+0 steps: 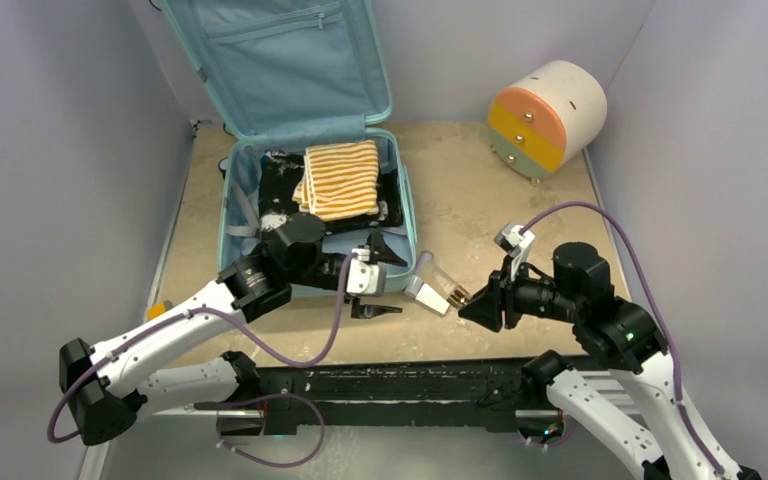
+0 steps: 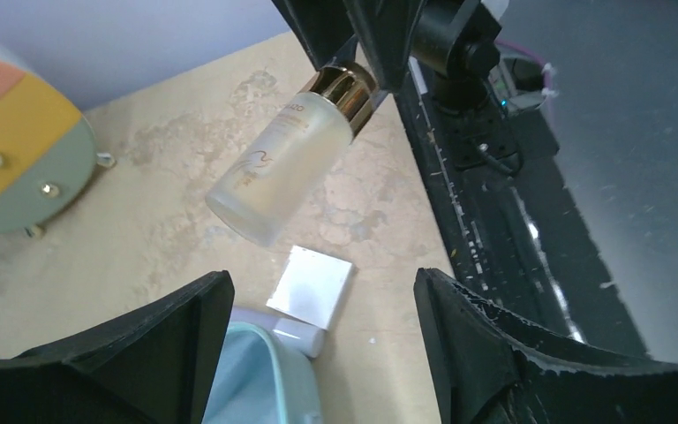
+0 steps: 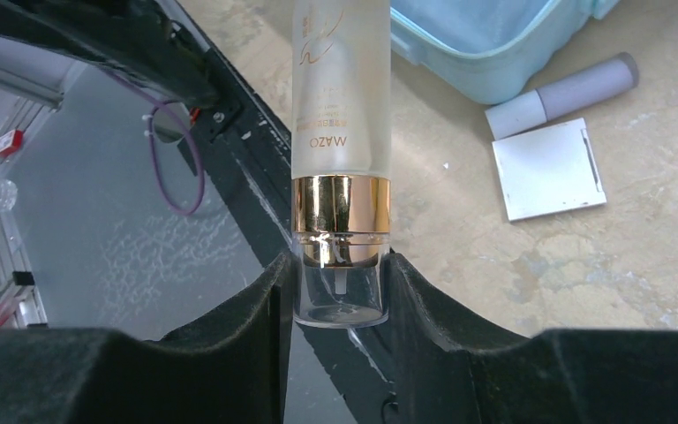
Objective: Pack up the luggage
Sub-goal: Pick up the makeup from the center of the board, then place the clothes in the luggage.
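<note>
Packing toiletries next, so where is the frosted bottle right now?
Top view, just right of centre: the frosted bottle is held by its cap in the right hand, just right of the near right corner of the suitcase.

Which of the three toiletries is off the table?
The frosted gold-collared bottle, held by the right hand; the grey tube and white square lie on the table.
</note>
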Action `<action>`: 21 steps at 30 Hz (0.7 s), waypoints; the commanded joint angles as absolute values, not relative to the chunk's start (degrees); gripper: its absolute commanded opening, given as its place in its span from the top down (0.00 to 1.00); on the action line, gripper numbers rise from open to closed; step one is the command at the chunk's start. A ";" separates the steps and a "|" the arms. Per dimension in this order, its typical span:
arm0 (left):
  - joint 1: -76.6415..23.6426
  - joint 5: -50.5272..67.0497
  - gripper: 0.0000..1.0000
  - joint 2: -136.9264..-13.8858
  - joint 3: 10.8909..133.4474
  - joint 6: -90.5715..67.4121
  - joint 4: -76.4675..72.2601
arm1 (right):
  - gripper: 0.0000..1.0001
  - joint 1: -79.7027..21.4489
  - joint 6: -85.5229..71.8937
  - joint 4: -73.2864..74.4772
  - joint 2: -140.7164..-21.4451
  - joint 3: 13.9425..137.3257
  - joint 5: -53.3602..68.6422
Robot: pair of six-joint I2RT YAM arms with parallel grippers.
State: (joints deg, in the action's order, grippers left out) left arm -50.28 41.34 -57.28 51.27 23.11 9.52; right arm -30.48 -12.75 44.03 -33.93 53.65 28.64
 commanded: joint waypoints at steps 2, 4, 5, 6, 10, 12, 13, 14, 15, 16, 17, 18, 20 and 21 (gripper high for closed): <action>-53.96 35.12 0.21 -60.55 57.52 42.06 15.59 | 1.00 -30.76 -10.68 43.00 -33.89 54.11 32.62; -54.58 32.70 0.21 -60.73 58.34 45.55 15.47 | 1.00 -30.79 -10.79 43.38 -34.66 54.42 32.74; -54.84 31.75 0.20 -61.00 58.99 46.99 15.58 | 1.00 -30.76 -10.76 43.58 -35.04 54.59 32.69; -55.11 30.94 0.20 -61.45 60.14 48.47 16.16 | 1.00 -30.76 -10.79 43.72 -35.47 54.79 32.62; -56.43 29.55 0.20 -63.50 63.13 52.31 17.99 | 1.00 -30.81 -10.77 44.15 -36.95 55.81 32.64; -57.77 28.67 0.20 -65.08 64.29 53.78 19.28 | 1.00 -30.76 -10.79 44.03 -37.53 56.27 33.00; -58.60 27.43 0.20 -66.18 64.80 54.59 19.79 | 1.00 -30.72 -10.86 43.81 -37.88 56.43 33.31; -59.74 25.81 0.20 -67.72 65.24 55.72 20.57 | 1.00 -30.76 -10.87 43.71 -38.22 56.69 33.64; -60.49 24.63 0.20 -68.88 65.82 56.36 21.35 | 1.00 -30.76 -10.88 43.61 -38.49 56.88 33.86; -61.14 23.66 0.20 -70.11 66.44 56.80 22.03 | 1.00 -30.76 -10.89 43.46 -38.76 57.17 33.99; -61.62 23.04 0.20 -71.28 67.09 57.10 22.87 | 1.00 -30.76 -10.87 43.60 -39.09 57.52 34.01; -62.10 22.36 0.20 -72.29 67.90 57.34 23.58 | 1.00 -30.76 -10.75 43.84 -39.33 57.89 34.08; -62.68 21.86 0.20 -73.73 68.74 57.48 24.43 | 1.00 -30.76 -10.67 43.93 -39.46 58.25 34.33; -62.79 22.02 0.20 -74.20 68.90 57.48 24.64 | 1.00 -30.76 -10.72 43.80 -39.32 58.27 34.58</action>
State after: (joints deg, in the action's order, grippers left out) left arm -61.91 24.21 -72.55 65.82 54.52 21.63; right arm -30.48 -11.86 45.76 -39.42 54.83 31.33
